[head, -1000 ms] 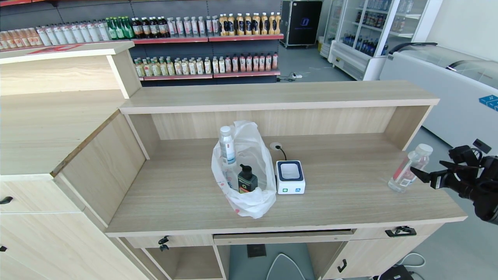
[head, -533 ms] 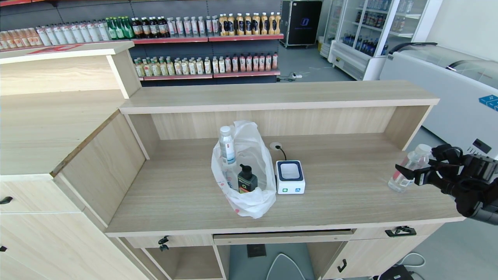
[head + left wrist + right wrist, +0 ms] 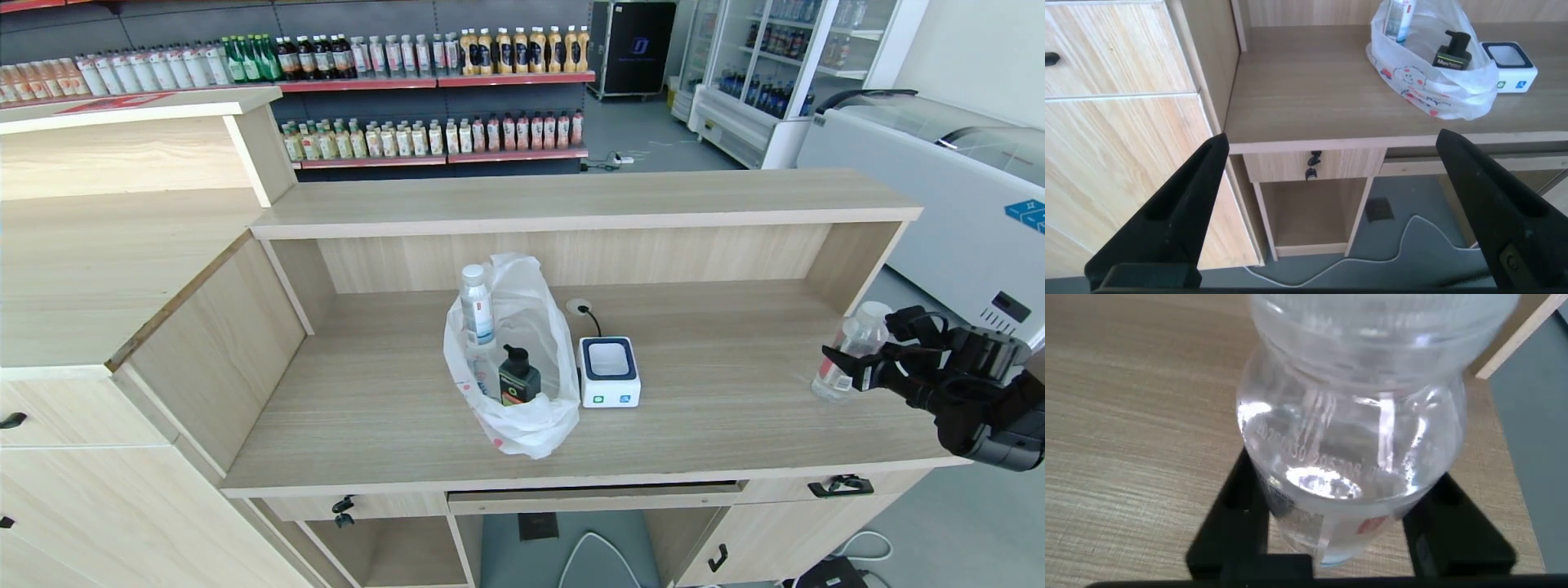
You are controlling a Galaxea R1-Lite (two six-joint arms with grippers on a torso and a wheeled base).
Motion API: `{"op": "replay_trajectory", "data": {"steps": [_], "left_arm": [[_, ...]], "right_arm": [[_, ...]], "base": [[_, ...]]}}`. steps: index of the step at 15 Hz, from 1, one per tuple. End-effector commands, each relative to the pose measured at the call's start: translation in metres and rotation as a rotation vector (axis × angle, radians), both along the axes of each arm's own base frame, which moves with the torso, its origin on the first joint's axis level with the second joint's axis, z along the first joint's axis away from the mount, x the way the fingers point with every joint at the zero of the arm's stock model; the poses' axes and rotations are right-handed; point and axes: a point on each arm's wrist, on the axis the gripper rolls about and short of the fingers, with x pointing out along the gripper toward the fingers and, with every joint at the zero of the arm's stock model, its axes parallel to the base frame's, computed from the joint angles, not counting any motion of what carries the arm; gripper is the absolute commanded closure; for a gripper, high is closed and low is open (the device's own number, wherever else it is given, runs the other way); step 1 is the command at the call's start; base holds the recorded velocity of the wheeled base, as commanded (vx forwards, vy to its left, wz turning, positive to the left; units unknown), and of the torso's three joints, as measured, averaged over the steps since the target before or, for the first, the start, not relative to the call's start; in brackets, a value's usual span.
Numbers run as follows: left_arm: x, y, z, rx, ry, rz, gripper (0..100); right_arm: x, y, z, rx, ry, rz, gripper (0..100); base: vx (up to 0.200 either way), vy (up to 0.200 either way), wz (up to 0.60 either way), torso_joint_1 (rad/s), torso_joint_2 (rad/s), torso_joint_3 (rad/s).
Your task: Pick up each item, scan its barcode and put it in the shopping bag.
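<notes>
One clear water bottle (image 3: pixel 845 355) standing near the right end of the worktop (image 3: pixel 718 384), base on the wood, right claw (image 3: pixel 857 353) around its lower half; clamped or merely around, cannot tell. Well to its left, scanner (image 3: pixel 609 371) just beside shopping bag (image 3: pixel 522 433) holding a taller bottle (image 3: pixel 476 306) and a pump bottle (image 3: pixel 518 380). Left claw (image 3: pixel 1331 139) spread wide, high before the counter

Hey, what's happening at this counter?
A robot is working a shop checkout. Its right gripper is at a clear bottle at the right end of the counter; whether it grips is unclear. The scanner sits beside the shopping bag, which already holds a water bottle and a black pump bottle. The left gripper hangs open, high by the counter's left side.
</notes>
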Motion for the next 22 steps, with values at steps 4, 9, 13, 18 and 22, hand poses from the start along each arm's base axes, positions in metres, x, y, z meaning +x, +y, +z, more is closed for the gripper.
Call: {"op": "replay_trajectory", "data": {"steps": [4, 9, 13, 18, 22], "left_arm": [[0.000, 0.000, 0.000, 0.000, 0.001, 0.000, 0], [0.000, 0.000, 0.000, 0.000, 0.001, 0.000, 0], [0.000, 0.000, 0.000, 0.000, 0.001, 0.000, 0], [0.000, 0.000, 0.000, 0.000, 0.001, 0.000, 0], [0.000, 0.000, 0.000, 0.000, 0.001, 0.000, 0]], "right_arm": [[-0.001, -0.001, 0.016, -0.023, -0.030, -0.041, 100], [-0.071, 0.035, 0.146, 0.212, 0.019, -0.068, 100], [-0.176, 0.103, 0.246, 0.391, 0.150, -0.031, 100], [-0.248, 0.162, 0.283, 0.558, 0.322, 0.050, 100], [-0.276, 0.186, 0.299, 0.635, 0.363, 0.022, 100]], "base": [[0.000, 0.000, 0.00, 0.000, 0.00, 0.000], [0.000, 0.000, 0.00, 0.000, 0.00, 0.000], [0.000, 0.000, 0.00, 0.000, 0.00, 0.000], [0.000, 0.000, 0.00, 0.000, 0.00, 0.000], [0.000, 0.000, 0.00, 0.000, 0.00, 0.000]]}}
